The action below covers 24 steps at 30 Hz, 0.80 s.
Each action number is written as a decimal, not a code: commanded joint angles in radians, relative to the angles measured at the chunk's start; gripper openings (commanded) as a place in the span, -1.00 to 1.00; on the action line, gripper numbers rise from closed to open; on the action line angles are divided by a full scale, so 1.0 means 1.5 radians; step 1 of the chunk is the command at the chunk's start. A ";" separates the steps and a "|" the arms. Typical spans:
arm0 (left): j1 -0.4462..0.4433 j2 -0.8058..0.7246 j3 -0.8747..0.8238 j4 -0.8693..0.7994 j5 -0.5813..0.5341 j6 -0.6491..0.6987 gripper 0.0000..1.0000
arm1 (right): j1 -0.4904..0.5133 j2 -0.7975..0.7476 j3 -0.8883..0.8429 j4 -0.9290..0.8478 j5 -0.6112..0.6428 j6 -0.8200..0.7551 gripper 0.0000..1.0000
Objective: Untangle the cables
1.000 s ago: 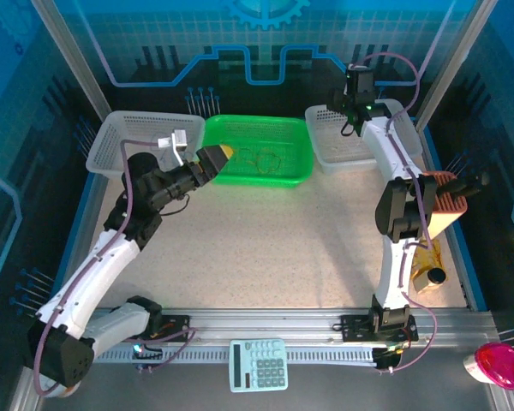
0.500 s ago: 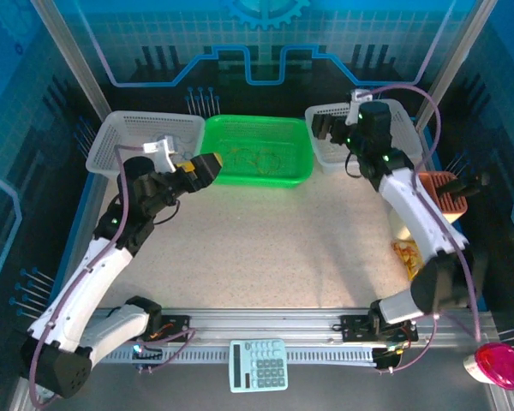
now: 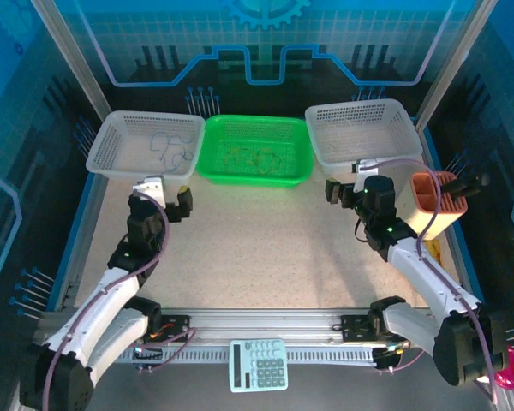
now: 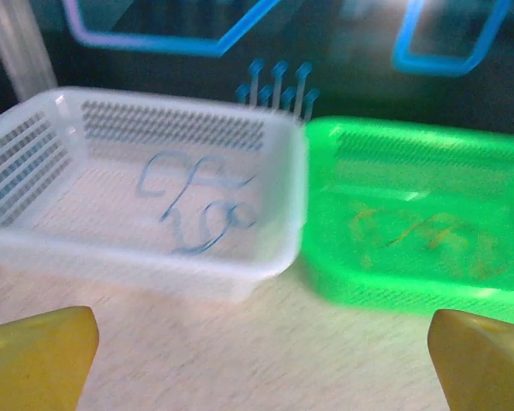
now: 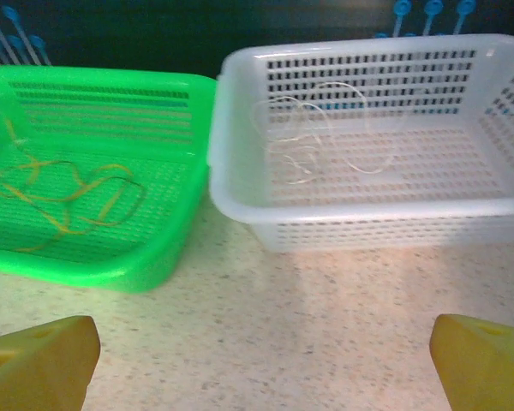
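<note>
Both arms have drawn back from the baskets at the far edge of the worktop [image 3: 265, 244]. A second ago the left arm [image 3: 111, 291] reached to the left rim of the green basket [image 3: 253, 175]. It now lies low over the near-left part of the worktop, its wrist short of the left white basket [image 3: 98, 156]. The left jaws stand released and wide apart, grasping nothing. In the left wrist view their yellow fingertips [image 4: 36, 355] sit at the two lower corners with bare worktop between them.

A second ago the right arm [image 3: 428, 278] stretched over the right white basket [image 3: 319, 152]. It has since folded down to the near-right, its wrist now in front of that basket. The right jaws are likewise released, wide and empty, their yellow tips [image 5: 38, 360] at either lower corner of the right wrist view.

The cables lie each colour in its own basket, well apart from both arms. The blue cables [image 4: 197, 210] lie in loose loops on the floor of the left white basket. The yellowish cables [image 5: 64, 193] cross one another in the green basket between the other two. The whitish cables [image 5: 313, 137] are looped in the right white basket. The three baskets stand side by side in a row, just as they did a second ago.
</note>
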 commanded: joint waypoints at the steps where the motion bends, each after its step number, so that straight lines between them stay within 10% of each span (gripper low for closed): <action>1: 0.027 0.018 -0.044 0.122 -0.056 0.029 0.99 | -0.010 -0.004 -0.046 0.106 0.098 -0.036 0.99; 9: 0.037 0.236 -0.122 0.395 -0.083 0.026 0.99 | -0.032 0.108 -0.174 0.327 0.172 -0.077 0.99; 18: 0.079 0.455 -0.119 0.638 0.089 0.060 0.98 | -0.059 0.363 -0.245 0.748 0.042 -0.135 0.99; 24: 0.102 0.509 -0.057 0.559 0.184 0.066 0.99 | -0.099 0.335 -0.165 0.550 -0.100 -0.131 0.99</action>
